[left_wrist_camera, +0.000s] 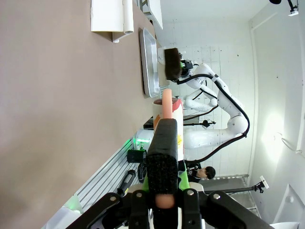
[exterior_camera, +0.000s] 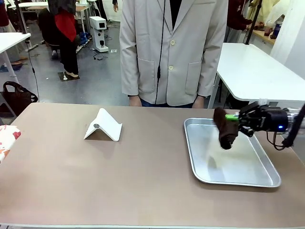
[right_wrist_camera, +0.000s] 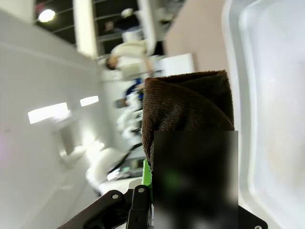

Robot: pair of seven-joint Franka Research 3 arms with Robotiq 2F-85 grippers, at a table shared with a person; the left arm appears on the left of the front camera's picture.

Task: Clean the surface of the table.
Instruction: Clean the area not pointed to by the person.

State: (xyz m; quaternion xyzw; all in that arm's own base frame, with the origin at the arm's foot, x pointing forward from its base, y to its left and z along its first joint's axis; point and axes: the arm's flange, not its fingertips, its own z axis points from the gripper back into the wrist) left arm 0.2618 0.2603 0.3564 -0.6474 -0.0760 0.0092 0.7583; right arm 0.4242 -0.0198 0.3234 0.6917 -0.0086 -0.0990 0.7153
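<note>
The brown table (exterior_camera: 143, 171) runs across the front view. My right gripper (exterior_camera: 232, 123) comes in from the right, shut on a dark brown cloth (exterior_camera: 224, 130) that hangs a little above the silver tray (exterior_camera: 267, 182). The right wrist view has the cloth (right_wrist_camera: 190, 109) close up, beside the tray's rim (right_wrist_camera: 233, 86). In the left wrist view my left gripper (left_wrist_camera: 164, 123) is shut on a pinkish strip (left_wrist_camera: 167, 101) of a white, red-patterned object (left_wrist_camera: 177, 110) above the table (left_wrist_camera: 57, 119). That object (exterior_camera: 5, 139) shows at the table's left edge.
A white folded stand (exterior_camera: 102, 125) sits left of the table's middle. A person in a pale coat (exterior_camera: 171, 52) stands at the far edge. White-topped tables stand behind at the right (exterior_camera: 257, 71) and far left.
</note>
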